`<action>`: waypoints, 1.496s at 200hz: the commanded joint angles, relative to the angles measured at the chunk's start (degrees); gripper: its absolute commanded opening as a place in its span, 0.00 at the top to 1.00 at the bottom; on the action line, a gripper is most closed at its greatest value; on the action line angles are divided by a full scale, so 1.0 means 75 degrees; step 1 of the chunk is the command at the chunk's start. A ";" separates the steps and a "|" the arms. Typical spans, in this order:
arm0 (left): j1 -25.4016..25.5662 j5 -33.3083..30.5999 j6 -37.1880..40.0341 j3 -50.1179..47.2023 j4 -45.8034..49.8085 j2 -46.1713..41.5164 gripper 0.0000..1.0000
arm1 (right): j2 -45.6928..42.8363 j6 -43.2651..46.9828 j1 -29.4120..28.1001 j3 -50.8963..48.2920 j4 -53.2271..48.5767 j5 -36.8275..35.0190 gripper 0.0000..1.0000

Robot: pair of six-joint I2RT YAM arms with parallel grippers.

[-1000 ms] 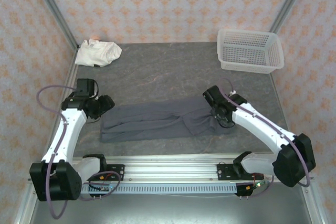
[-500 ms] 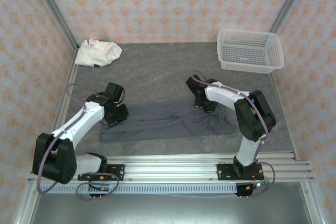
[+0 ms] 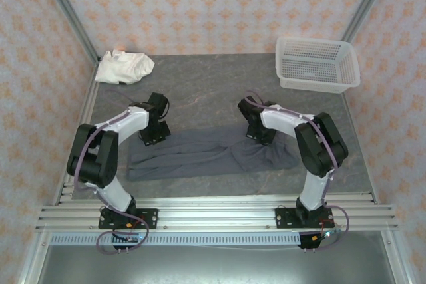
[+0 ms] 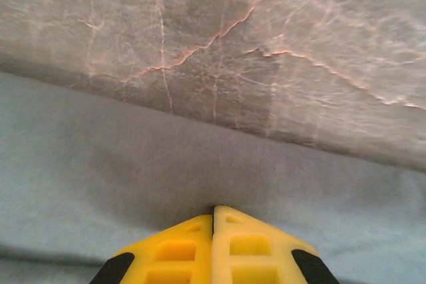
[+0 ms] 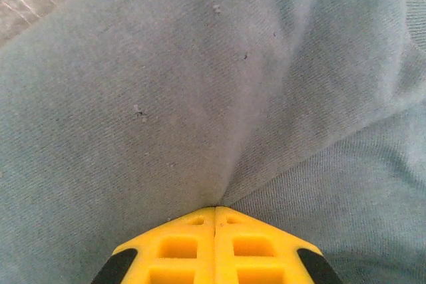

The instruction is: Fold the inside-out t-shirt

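The inside-out t-shirt [image 3: 200, 154] lies as a long dark slate-grey band across the near middle of the table. My left gripper [image 3: 154, 136] is down on its far left edge. In the left wrist view the yellow fingers [image 4: 180, 251] are closed together, their tips [image 4: 213, 208] over the grey cloth [image 4: 133, 157] just short of its edge. My right gripper [image 3: 258, 132] is down on the shirt's far edge right of centre. Its tips [image 5: 215, 208] are shut, and a crease in the fabric [image 5: 166, 84] runs into them.
A crumpled cream-white garment [image 3: 124, 66] lies at the far left corner. A white mesh basket [image 3: 317, 64] stands at the far right. Bare grey marbled tabletop [image 3: 213, 91] stretches beyond the shirt. The metal rail [image 3: 213, 214] runs along the near edge.
Both arms swung inward from the shirt's ends to its far edge. Both sets of jaws closed before reaching the cloth. The shirt has barely shifted.
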State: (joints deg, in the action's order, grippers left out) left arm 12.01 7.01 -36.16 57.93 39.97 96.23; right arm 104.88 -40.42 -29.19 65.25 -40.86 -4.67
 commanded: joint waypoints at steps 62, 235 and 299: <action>-0.0150 -0.0212 -0.0816 -0.0904 -0.0288 0.0035 1.00 | 0.1315 0.0380 -0.0022 0.0977 0.0401 0.0916 1.00; -0.0691 -0.0496 -0.1216 -0.1065 -0.0788 -0.0148 1.00 | 0.2562 -0.0150 0.0107 0.2757 -0.0189 0.0281 1.00; -0.0691 -0.0198 -0.0666 0.2023 -0.1322 0.2177 1.00 | 0.0678 -0.1653 0.0014 0.0149 0.0509 0.1352 1.00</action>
State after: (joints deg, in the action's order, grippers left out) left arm 6.66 5.19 -43.90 66.13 32.40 105.69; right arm 112.05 -44.88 -28.49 74.56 -33.78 -0.89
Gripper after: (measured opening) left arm 0.042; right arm 0.042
